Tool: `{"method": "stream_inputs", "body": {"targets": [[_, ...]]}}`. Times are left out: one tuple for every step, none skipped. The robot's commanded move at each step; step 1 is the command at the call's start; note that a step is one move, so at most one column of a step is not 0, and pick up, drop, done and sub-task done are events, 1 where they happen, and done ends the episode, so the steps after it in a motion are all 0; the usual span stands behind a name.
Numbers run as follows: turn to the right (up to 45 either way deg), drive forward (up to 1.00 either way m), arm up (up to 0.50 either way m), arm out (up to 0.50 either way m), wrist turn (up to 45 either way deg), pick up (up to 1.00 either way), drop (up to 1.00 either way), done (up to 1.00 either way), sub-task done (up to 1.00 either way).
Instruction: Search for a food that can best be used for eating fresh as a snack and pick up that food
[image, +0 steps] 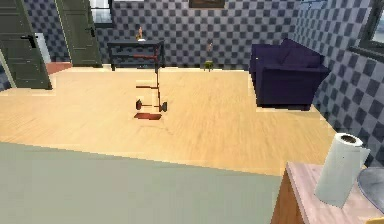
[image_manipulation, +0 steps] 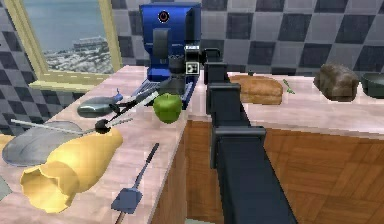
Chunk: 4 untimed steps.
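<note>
A round green apple (image_manipulation: 168, 107) sits on the pinkish countertop (image_manipulation: 140, 135), in front of a blue coffee machine (image_manipulation: 168, 40). My arm (image_manipulation: 235, 140) rises as a dark bar from the bottom edge to two white marked squares. From there my gripper (image_manipulation: 116, 110) reaches left over the counter, its thin fingers ending just left of the apple. Utensils and a grey pan lie behind the fingers, so I cannot tell whether the gripper holds anything, or whether it touches the apple.
A yellow lumpy thing (image_manipulation: 75, 165), a spatula (image_manipulation: 135, 188), a grey pan (image_manipulation: 35, 148), a brown loaf (image_manipulation: 262, 90) and a dark loaf (image_manipulation: 337, 82) share the counters. Ahead: wooden floor, a small wheeled frame (image: 150, 103), a dark sofa (image: 288, 72), a paper towel roll (image: 343, 168).
</note>
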Motion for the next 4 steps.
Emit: {"method": "stream_inputs", "body": {"targets": [[0.0, 0.0, 0.0, 0.0, 45.0, 0.0, 0.0, 0.0, 0.0], [0.0, 0.0, 0.0, 0.0, 24.0, 0.0, 0.0, 0.0, 0.0], [0.0, 0.0, -0.1, 0.0, 0.0, 0.0, 0.0, 0.0, 0.0], [0.0, 0.0, 0.0, 0.0, 0.0, 1.0, 0.0, 0.0, 0.0]]}}
